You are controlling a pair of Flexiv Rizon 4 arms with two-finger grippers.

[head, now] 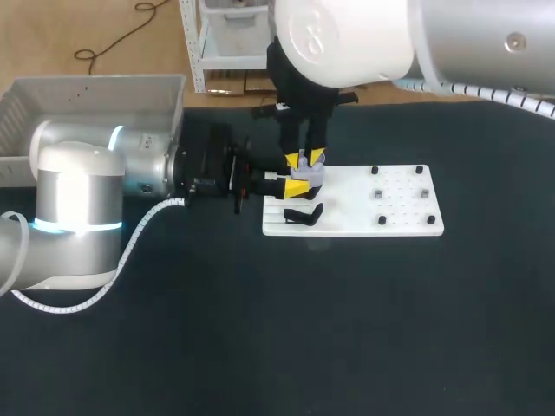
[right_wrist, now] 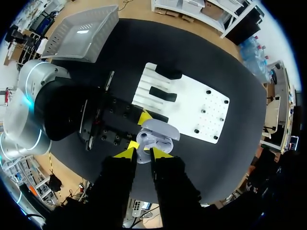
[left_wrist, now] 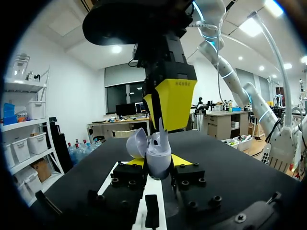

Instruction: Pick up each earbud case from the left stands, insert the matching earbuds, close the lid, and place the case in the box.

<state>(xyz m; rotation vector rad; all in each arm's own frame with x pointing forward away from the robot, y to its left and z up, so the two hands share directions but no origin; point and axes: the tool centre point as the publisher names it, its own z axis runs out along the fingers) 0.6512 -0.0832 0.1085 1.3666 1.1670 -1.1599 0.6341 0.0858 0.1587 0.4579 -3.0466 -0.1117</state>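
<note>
Step in hand: an earbud is judged to be going into the open earbud case (right_wrist: 154,136); lid closing and boxing are not yet done.
Case: it is held upright with its lid tipped back, just above the edge of the white stand plate (head: 399,217) that faces the box (head: 87,95).
Left claw (left_wrist: 159,163): it is closed on the case body, with one yellow tip touching each side.
Right claw (right_wrist: 140,153): it hangs directly over the case at that same plate edge. A slim white earbud (left_wrist: 161,136) stands in the case beneath it. Whether the piece is gripped or already let go cannot be told.
Doing it well: the case should be kept level and steady by the left claw. The earbud should be lowered straight into its matching well and pressed only lightly. The tipped-back lid should be avoided.
Left arm: it is laid low and level over the bench (head: 347,329), reaching the plate from the box side.
Right arm: its wrist is pointed straight down over the plate edge.
Box: it sits well apart from the plate, beyond the left arm.
</note>
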